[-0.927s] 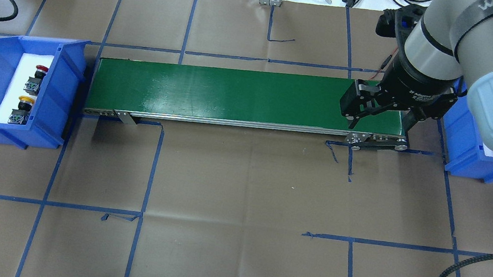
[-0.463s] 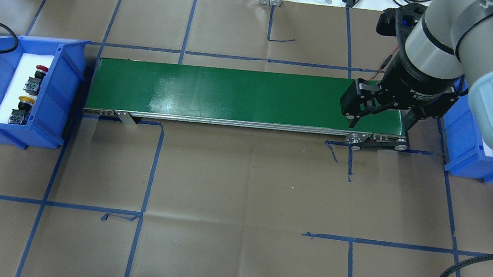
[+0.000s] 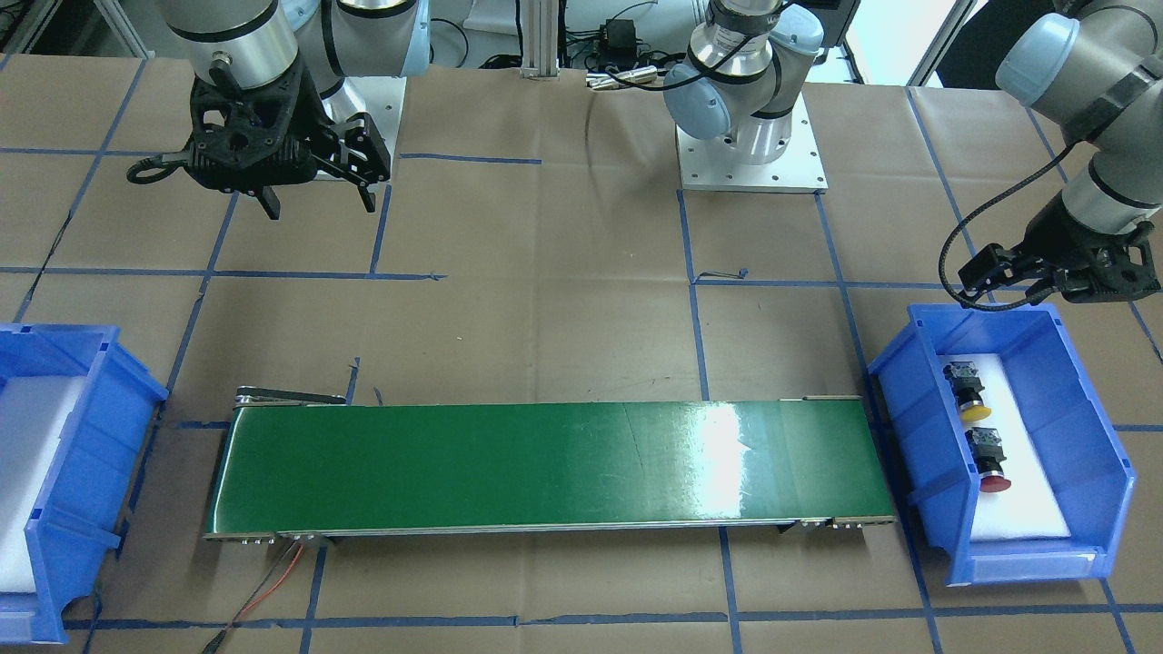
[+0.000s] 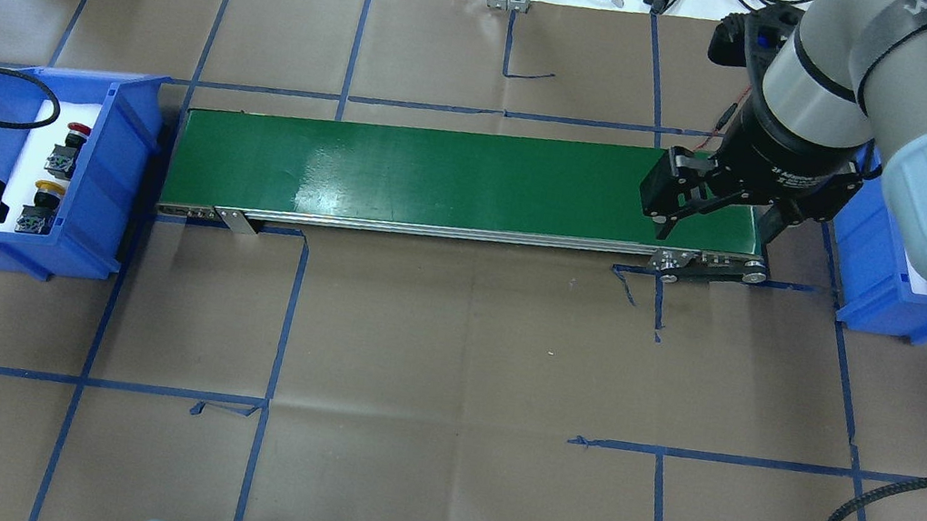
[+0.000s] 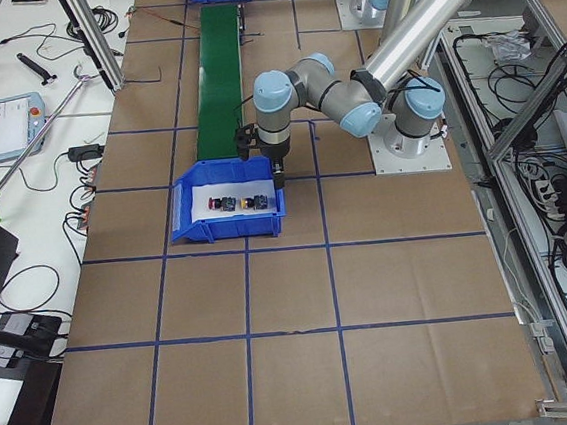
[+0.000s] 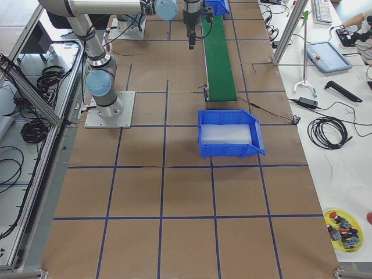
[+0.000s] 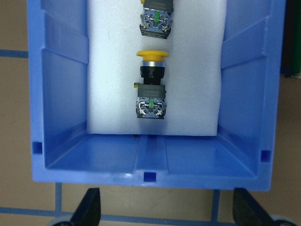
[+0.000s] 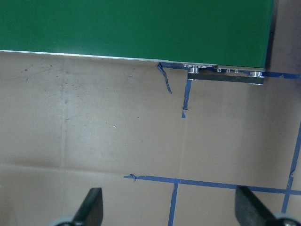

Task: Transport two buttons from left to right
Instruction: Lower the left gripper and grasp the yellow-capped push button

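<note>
A long green conveyor belt (image 4: 466, 183) crosses a paper-covered table (image 4: 445, 386) gridded with blue tape. A blue bin (image 7: 61, 94) sits just off the belt's left end; another blue bin (image 4: 878, 286) sits just past its right end. In the left bin, on white foam (image 7: 113, 70), two buttons lie on their sides, apart, caps pointing away from the robot. The yellow button (image 7: 151, 89) has a mushroom cap, a black neck and a grey-black body with metal terminals. The red button (image 4: 70, 146) lies beyond it. The left gripper (image 7: 166, 207), fingers spread wide, hangs outside the bin's near wall, which stands between it and the yellow button. A black cable (image 4: 17, 111) loops above the bin. The right gripper (image 4: 715, 227), fingers also apart, hovers by the belt's right end.
</note>
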### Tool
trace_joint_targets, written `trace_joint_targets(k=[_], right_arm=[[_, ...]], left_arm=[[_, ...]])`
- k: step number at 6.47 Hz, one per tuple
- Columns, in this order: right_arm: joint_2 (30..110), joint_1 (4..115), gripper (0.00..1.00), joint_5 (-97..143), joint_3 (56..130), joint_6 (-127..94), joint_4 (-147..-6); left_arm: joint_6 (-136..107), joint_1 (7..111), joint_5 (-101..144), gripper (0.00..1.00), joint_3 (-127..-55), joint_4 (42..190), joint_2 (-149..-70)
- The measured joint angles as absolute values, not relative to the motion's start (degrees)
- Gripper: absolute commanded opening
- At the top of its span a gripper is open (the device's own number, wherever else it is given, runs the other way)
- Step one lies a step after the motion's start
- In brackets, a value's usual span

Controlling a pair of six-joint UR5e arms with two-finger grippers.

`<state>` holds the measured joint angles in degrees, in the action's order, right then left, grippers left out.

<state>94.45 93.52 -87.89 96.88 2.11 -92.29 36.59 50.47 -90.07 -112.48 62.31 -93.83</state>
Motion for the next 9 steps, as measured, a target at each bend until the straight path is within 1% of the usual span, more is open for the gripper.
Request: trace_joint_targets(k=[3, 9], right_arm=[[94.4, 93.52, 1.0, -87.89, 96.85, 2.11, -92.29], [94.63, 93.52, 1.0, -87.91, 96.62, 2.11, -92.27]], left_arm=[[37.4, 50.65, -88.39, 1.0, -112.49, 56.85, -99.25], [37.44, 51.03, -87.98, 1.0, -113.42, 50.3, -105.69]])
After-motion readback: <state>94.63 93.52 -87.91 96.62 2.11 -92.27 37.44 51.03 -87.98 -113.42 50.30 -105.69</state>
